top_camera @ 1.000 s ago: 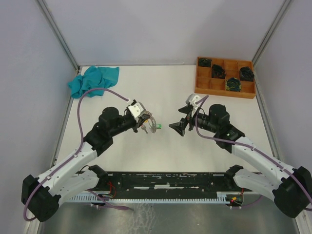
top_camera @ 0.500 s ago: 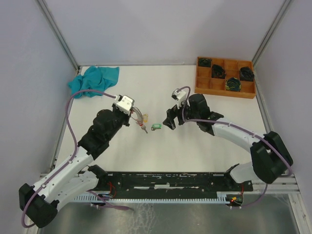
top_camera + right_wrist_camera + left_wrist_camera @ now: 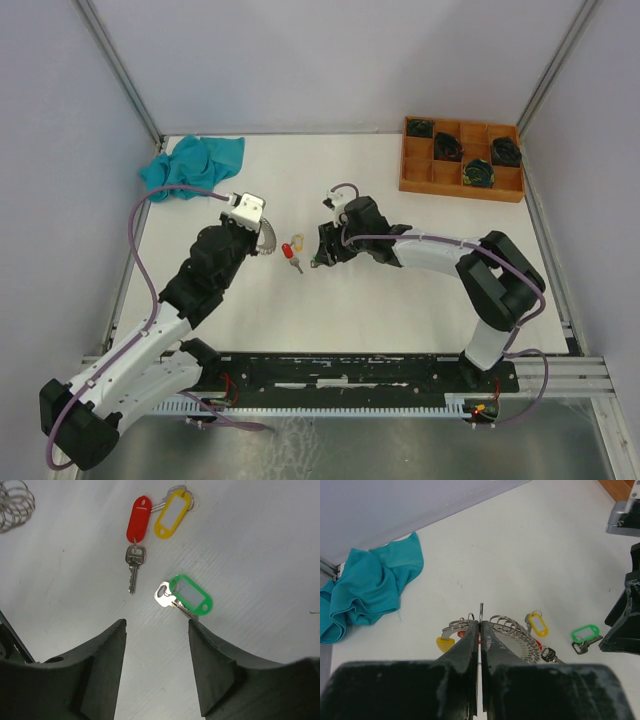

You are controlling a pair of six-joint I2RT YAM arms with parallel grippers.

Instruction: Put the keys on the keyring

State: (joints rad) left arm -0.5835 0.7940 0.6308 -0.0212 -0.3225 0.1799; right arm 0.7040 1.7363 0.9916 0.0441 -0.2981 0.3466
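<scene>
My left gripper [image 3: 481, 625] is shut on a thin loop of the silvery ribbed keyring [image 3: 516, 635], which carries a yellow tag [image 3: 445, 643] and sits just left of the keys [image 3: 293, 248] in the top view. Three keys lie on the white table: one with a red tag [image 3: 138, 519], one with a yellow tag [image 3: 172, 512] and one with a green tag [image 3: 192, 596]. My right gripper [image 3: 156, 625] hangs open just above the table. The green-tagged key lies just beyond its right fingertip [image 3: 195, 627], and nothing is between the fingers.
A teal cloth [image 3: 195, 165] lies crumpled at the back left corner. An orange divided tray [image 3: 460, 193] with black round coils [image 3: 478, 172] stands at the back right. Grey walls close in the table on three sides.
My right arm has swung left and down to the keys, and its jaws have narrowed a little. My left gripper has drawn back to the left with the keyring.
</scene>
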